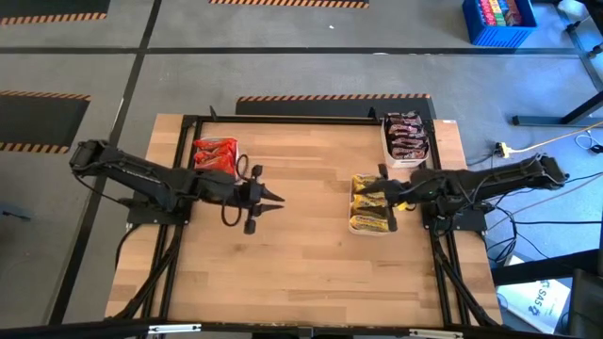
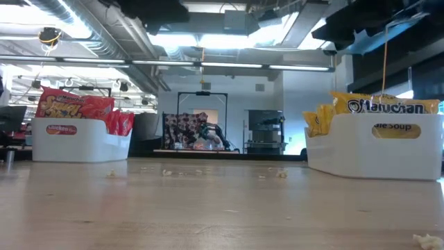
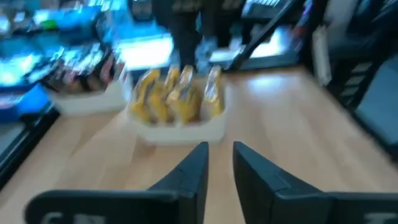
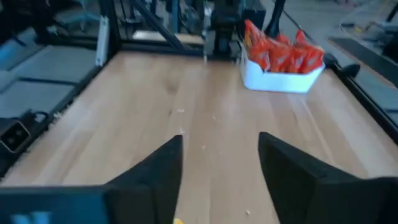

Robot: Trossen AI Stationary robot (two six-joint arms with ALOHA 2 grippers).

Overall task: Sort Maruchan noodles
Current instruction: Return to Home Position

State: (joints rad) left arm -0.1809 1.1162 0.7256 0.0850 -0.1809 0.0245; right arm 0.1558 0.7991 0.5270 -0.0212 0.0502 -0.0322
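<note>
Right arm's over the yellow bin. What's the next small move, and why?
Probably draw the right gripper up and back toward its base. It hangs open and empty over the yellow noodles. The red noodles and dark noodles sit binned separately, and no loose packet shows on the table. The left gripper hovers mid-table.

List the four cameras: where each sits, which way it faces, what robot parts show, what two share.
High: overhead, straight down on the table; both arms, left gripper, right gripper.
Low: table height, level across; parts of both arms at the top edge.
Left wrist: past its open fingers toward the yellow noodles.
Right wrist: past its open fingers toward the red noodles.
Shared: low and right wrist both see the red noodles.
</note>
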